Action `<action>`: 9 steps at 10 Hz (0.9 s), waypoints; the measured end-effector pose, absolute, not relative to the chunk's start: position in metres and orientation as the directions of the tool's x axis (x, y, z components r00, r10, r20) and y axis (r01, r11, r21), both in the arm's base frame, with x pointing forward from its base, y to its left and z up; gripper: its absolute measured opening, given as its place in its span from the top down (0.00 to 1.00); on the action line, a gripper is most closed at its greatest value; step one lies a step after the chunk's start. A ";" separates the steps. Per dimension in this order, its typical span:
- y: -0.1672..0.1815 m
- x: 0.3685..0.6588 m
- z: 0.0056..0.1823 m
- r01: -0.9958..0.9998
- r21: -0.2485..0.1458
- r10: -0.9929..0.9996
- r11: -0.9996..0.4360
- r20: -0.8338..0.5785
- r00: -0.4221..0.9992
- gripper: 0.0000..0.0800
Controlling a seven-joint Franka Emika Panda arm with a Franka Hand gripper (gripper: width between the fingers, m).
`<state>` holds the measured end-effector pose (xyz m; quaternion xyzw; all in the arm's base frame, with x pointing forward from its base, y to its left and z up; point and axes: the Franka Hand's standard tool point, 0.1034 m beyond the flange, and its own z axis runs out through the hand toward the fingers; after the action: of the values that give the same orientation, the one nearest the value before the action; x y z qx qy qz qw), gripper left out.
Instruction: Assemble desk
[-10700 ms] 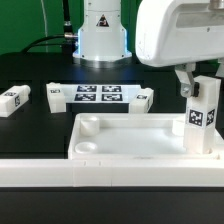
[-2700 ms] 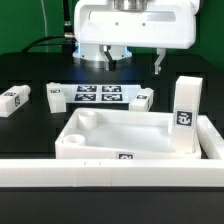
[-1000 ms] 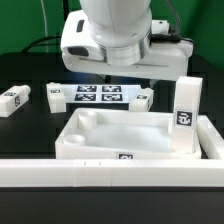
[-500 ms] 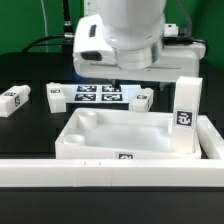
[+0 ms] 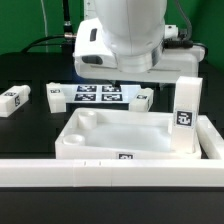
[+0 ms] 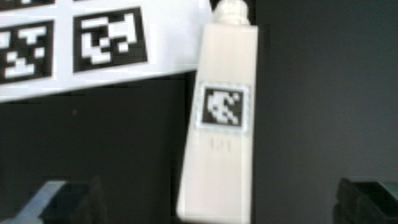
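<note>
desk tabletop (image 5: 90, 152) lies rim-up in the near middle, just behind the long white bar (image 5: 60, 176). inside it one upright leg (image 5: 187, 100) stands in the near right corner, and round sockets show at its left corners. my gripper (image 6: 210, 200) hangs with jaws spread wide, holding nothing, fingertips (image 6: 50, 197) either side of a lying leg (image 6: 222, 110) just beside the marker board (image 6: 71, 45). another leg (image 5: 14, 99) lies far left.

Reaches down with arm (image 5: 125, 35), wrist tilted well off straight down. Holds gripper (image 6: 205, 203) fully open, fingertips (image 6: 50, 203) spread wide apart, clamping nothing between them.
</note>
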<state>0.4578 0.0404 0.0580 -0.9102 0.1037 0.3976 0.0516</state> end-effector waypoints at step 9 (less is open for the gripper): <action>0.041 0.449 0.028 -0.213 0.014 -0.126 -0.977 -0.844 0.522 0.19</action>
<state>0.4486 0.0412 0.0279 -0.8710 0.0973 0.4793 0.0457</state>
